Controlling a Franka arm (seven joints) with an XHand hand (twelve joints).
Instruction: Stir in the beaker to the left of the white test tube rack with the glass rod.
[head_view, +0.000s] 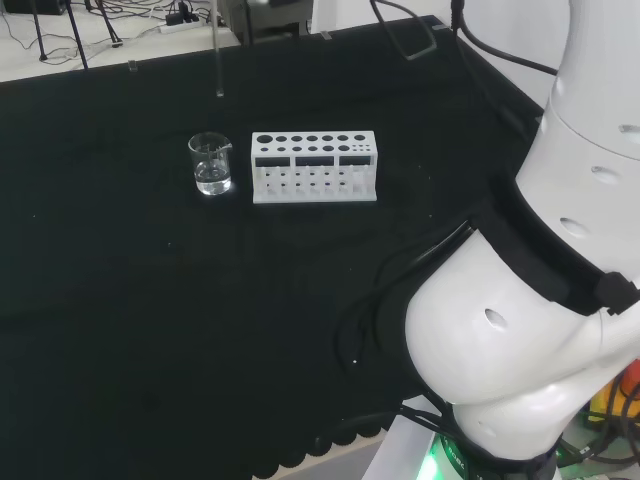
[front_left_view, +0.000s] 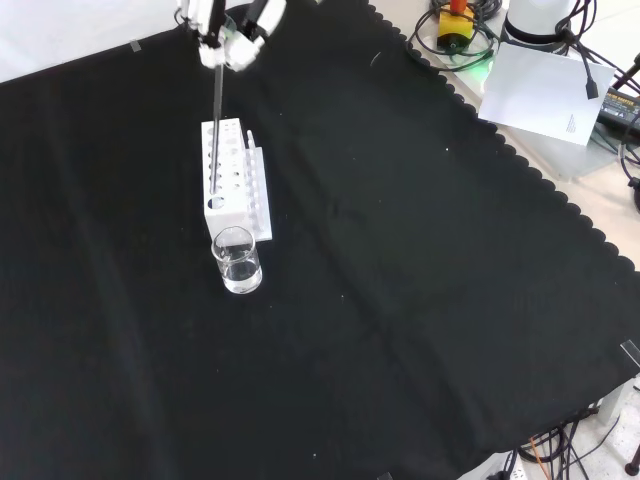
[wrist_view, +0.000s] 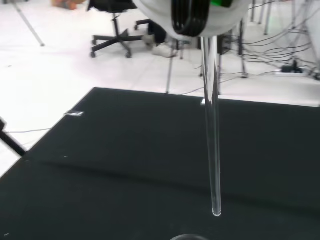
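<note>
A small clear beaker (head_view: 211, 164) with a little clear liquid stands just left of the white test tube rack (head_view: 314, 166) in the head view. In the front view the beaker (front_left_view: 237, 260) sits in front of the rack (front_left_view: 229, 179). The hand (front_left_view: 228, 28) is at the top of the front view, high above the rack, its fingers curled round the top of a glass rod (front_left_view: 216, 110). The rod (wrist_view: 212, 125) hangs straight down, its lower tip in the air. In the head view the rod (head_view: 219, 60) hangs above and behind the beaker.
Black cloth (front_left_view: 400, 300) covers the bench, with a scalloped edge at the front view's right. Beyond that edge lie a sheet of paper (front_left_view: 540, 90) and cables. The arm's white links (head_view: 540, 300) take up the head view's right.
</note>
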